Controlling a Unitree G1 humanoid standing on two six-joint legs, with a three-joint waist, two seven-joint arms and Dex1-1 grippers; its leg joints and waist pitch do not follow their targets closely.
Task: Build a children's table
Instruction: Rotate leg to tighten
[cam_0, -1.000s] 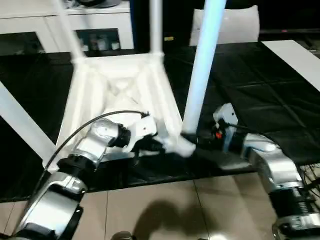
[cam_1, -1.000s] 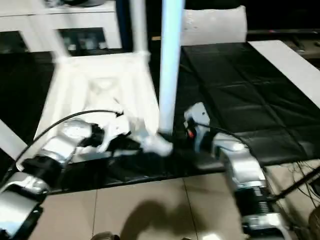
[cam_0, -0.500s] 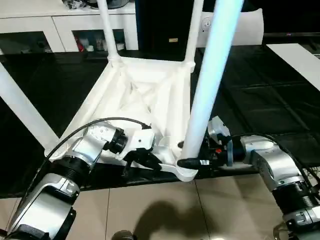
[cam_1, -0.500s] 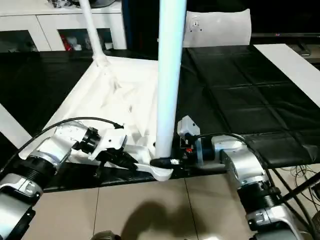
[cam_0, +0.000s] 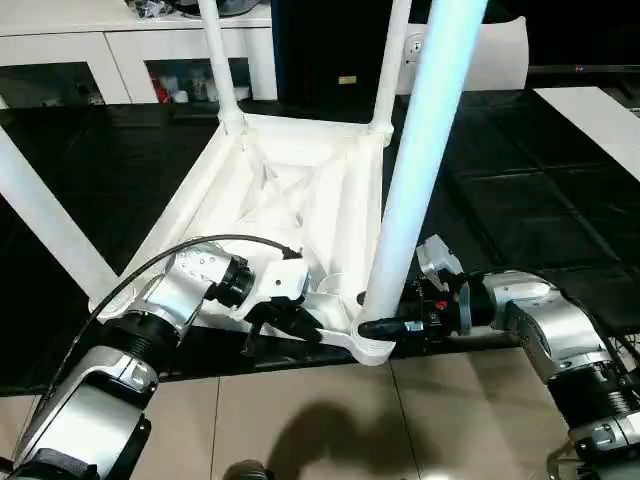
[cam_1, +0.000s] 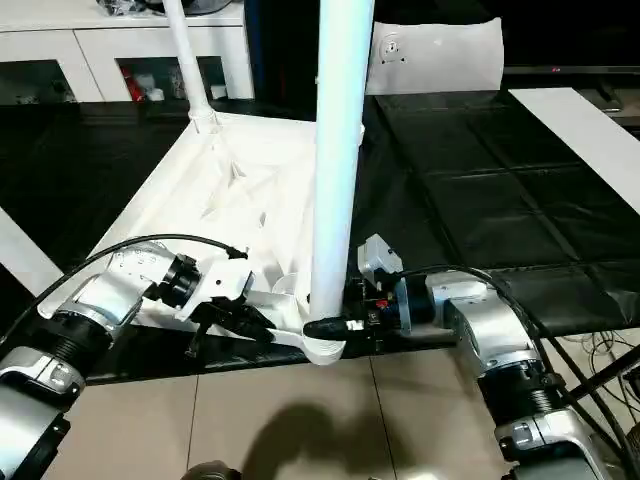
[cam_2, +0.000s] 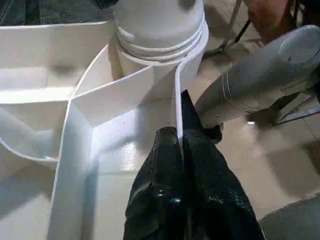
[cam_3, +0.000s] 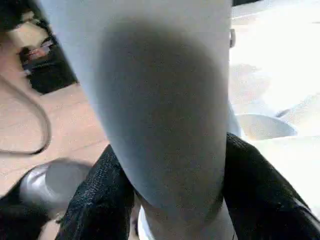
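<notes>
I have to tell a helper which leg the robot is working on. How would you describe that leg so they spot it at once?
Find the upturned white table top on the black mat. Four white legs rise from its corners; go to the corner nearest the robot, above the tiled floor. The leg there looks thickest, and it alone has the right gripper around its base, while the left gripper pinches the rim beside it.

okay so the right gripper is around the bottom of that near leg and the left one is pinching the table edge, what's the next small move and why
Probably a short twist of the near leg by the right gripper, to seat it further in the corner socket. The fingers sit either side of the leg's base, thread rings still show above the socket, and the left gripper is pinched on the tabletop's rim to steady it.
</notes>
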